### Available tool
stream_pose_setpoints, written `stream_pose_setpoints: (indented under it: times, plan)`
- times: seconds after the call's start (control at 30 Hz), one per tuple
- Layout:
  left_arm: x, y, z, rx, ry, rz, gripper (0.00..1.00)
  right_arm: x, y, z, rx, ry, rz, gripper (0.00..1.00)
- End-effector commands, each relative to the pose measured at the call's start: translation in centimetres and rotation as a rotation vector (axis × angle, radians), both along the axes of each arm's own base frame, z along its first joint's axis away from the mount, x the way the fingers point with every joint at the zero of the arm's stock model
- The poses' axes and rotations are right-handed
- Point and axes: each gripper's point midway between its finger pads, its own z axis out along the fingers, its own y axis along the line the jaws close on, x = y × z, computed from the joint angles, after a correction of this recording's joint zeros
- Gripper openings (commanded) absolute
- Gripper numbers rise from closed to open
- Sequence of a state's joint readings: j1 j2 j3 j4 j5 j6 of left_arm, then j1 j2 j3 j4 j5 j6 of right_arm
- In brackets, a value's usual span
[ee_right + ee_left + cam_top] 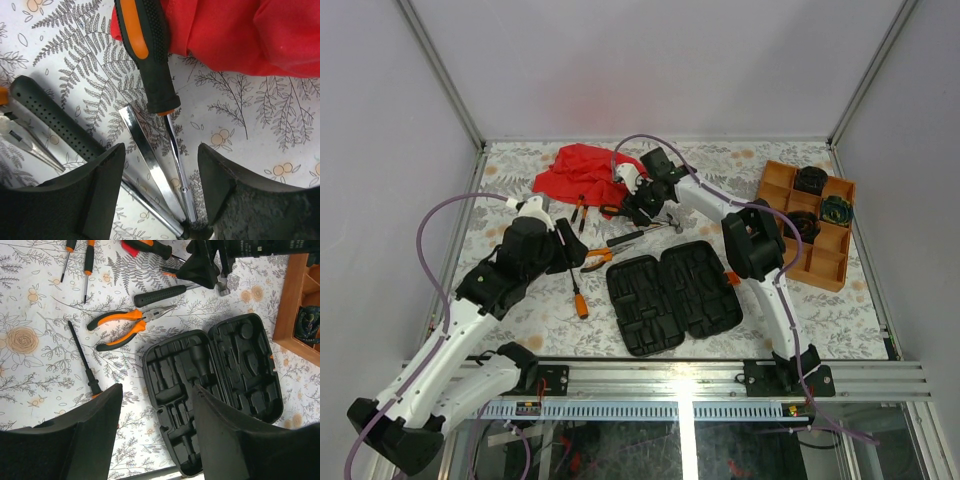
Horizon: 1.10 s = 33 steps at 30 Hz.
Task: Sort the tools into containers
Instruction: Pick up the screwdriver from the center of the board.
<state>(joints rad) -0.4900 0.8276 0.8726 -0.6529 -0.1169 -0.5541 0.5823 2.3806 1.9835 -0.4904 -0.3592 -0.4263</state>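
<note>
The orange-and-black-handled screwdriver [150, 55] lies on the worktop [260, 150]. Its handle is at the top of the right wrist view, against the edge of the red cloth [240, 35]. Its thin steel shaft runs down the frame into the gap of the right tool [160, 150]. That tool's fingers [100, 195] stand apart, one on each side of the shaft, with bare worktop showing between the shaft and the right-hand finger. The tool is released and grips nothing.

A flat steel strip [145, 155] lies just left of the shaft, also inside the gap (which implement it belongs to I cannot tell). Further left the hammer [50, 117] shows its black handle slanting toward the lower centre. The nose of the pliers [25, 145] pokes in at the left edge.

In the left wrist view the left tool [157, 390] hangs over the open black case [235, 370], with its fingers spread and nothing between them. The pliers lie to the upper left of the case. A black-shafted screwdriver [80, 352] lies at the left of the frame, its handle end hidden under the left-hand finger. Two small screwdrivers [89, 262] sit in the upper left corner.

From above, the orange tray [815, 275] sits at the right of the frame, well apart from both tools. It holds dark coiled bundles [810, 180], and one of them is the greenish bundle [837, 210].
</note>
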Motion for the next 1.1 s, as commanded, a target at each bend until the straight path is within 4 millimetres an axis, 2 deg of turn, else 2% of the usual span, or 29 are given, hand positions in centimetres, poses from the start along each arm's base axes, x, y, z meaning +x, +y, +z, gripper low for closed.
stream_pose_setpoints:
  times: [0.0, 0.13, 0.33, 0.47, 0.6, 0.77, 1.07]
  plan:
    - [0.0, 0.8, 0.4, 0.026, -0.028, 0.008, 0.57, 0.8, 0.1, 0.6, -0.008, -0.019, 0.039, 0.66]
    - [-0.1, 1.0, 0.5, 0.023, -0.036, 0.023, 0.57, 0.6, 0.0, -0.4, -0.027, 0.007, 0.049, 0.62]
    - [0.0, 0.9, 0.2, 0.027, -0.030, 0.021, 0.57, 0.3, -0.1, -1.6, -0.040, 0.037, 0.057, 0.49]
    - [0.1, 0.8, 0.1, 0.029, -0.027, 0.018, 0.57, 0.3, -0.1, -1.6, -0.042, 0.037, 0.062, 0.36]
    - [0.2, 0.8, -0.1, 0.030, -0.026, 0.015, 0.57, 1.0, 0.1, -0.5, -0.029, -0.001, 0.049, 0.24]
    - [0.3, 0.7, -0.2, 0.030, -0.026, 0.014, 0.58, 1.2, 0.8, 1.4, 0.011, -0.030, 0.062, 0.20]
    - [0.3, 0.6, -0.4, 0.033, -0.019, 0.007, 0.58, 1.3, 1.3, 5.0, 0.077, -0.082, 0.058, 0.08]
